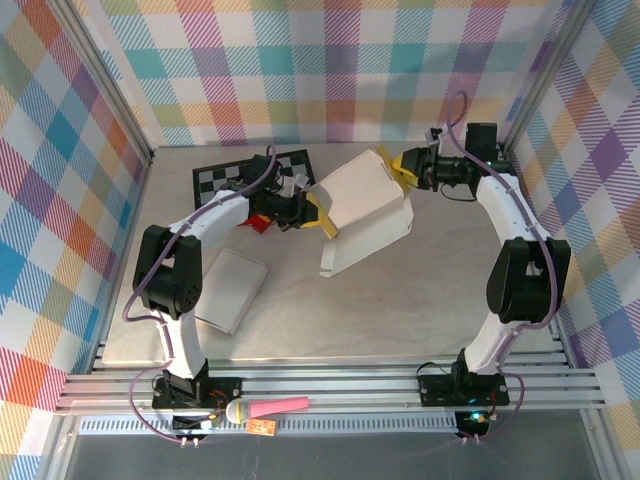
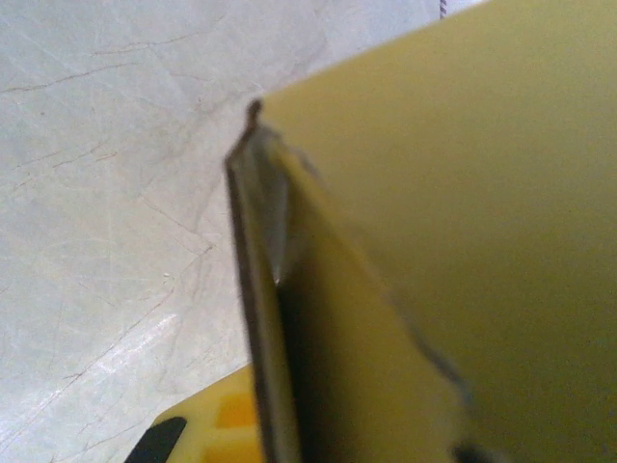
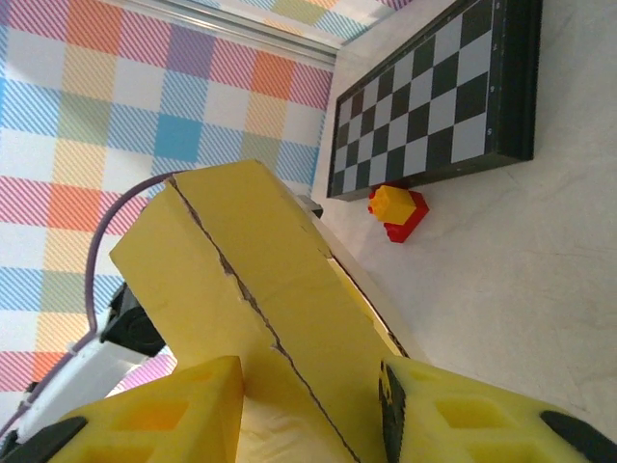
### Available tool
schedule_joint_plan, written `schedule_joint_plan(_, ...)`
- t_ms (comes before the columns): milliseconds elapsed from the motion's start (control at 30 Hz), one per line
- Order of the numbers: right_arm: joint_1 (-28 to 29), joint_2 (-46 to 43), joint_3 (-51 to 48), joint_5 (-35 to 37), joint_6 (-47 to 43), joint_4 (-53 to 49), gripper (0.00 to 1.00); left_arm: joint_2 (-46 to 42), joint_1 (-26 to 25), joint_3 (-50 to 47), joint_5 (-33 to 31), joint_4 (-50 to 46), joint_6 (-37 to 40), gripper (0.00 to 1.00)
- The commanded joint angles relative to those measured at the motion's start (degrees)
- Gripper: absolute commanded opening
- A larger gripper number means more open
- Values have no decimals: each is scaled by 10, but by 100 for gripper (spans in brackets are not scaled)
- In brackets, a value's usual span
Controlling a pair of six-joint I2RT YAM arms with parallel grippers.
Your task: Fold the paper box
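We see a pale, veined worktop (image 1: 420, 300) with the matte cream paper box (image 1: 365, 205) at its middle, half-formed, its panels creased. A flat white card (image 1: 230, 288) lies front-left, and a checkerboard (image 1: 225, 178) lies behind. The left fingers (image 1: 322, 220) pinch the box's left edge. The right fingers (image 3: 154, 415) clasp its far corner.

paper box (image 1: 365, 205) right of chessboard (image 1: 232, 176), flat sheet (image 1: 228, 290) near-left

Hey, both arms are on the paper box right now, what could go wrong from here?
1. The left tool pinches just the edge of the paper box; a hard push from the right tool could pull the thin panel free or tear it.
2. The red and yellow block lies close beside the box by the chessboard; a swinging flap might knock it.
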Motion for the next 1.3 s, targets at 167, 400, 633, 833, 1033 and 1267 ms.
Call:
schedule_joint_plan(167, 30, -12, 54, 72, -122, -121, 41, -18, 3, 24, 8, -39, 30, 0)
schedule_joint_plan(400, 62, -20, 81, 182, -200, -191, 42, -23, -1, 33, -3, -68, 49, 0)
schedule_joint_plan(633, 100, -38, 91, 305, -253, -216, 45, -24, -9, 48, -15, -99, 72, 0)
schedule_joint_plan(833, 129, -39, 101, 376, -292, -232, 47, -27, -13, 55, -24, -118, 86, 0)
schedule_joint_plan(1033, 169, -26, 119, 473, -326, -250, 47, -27, -18, 64, -31, -137, 98, 0)
schedule_joint_plan(1267, 221, -14, 126, 638, -336, -253, 29, -29, -24, 68, -44, -145, 102, 0)
